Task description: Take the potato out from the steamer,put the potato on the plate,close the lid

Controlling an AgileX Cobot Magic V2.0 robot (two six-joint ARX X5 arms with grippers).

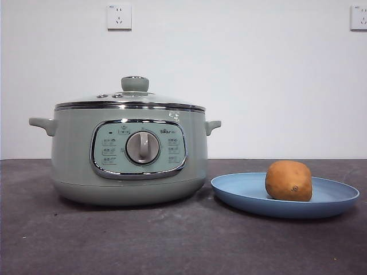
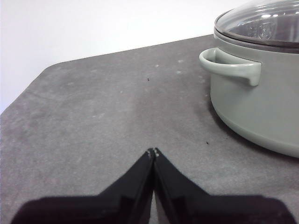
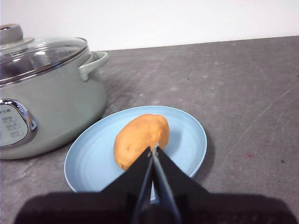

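Black jaws on the left gripper are pinched together tip to tip with nothing between them, hanging over bare tabletop well off to the side of the pot. Same deal on the right gripper: jaws pressed closed and empty, sitting above the near side of the plate, with the potato right behind the tips in that wrist view. Can't tell from that angle whether the tips actually touch it.

Going outward: the roundish golden-brown potato with its small dark eye spot sits on the wide shallow light-blue plate, about the middle of the plate in the front view. Just beside the plate is the big round sage-green steamer, chrome-rimmed control panel and silver dial facing the front camera. The domed glass lid with its steel rim and pale-green knob is seated flat on the pot.

Hard-to-see stuff: neither arm shows up in the front view. The glass is reflective, so the pot's inside isn't readable. The left wrist view cuts the pot off, showing one handle and part of the lid. Panel labels are too small to read.

Surface is a dark grey mottled tabletop with a few specks. Behind it, a plain white wall with two white power sockets up high.
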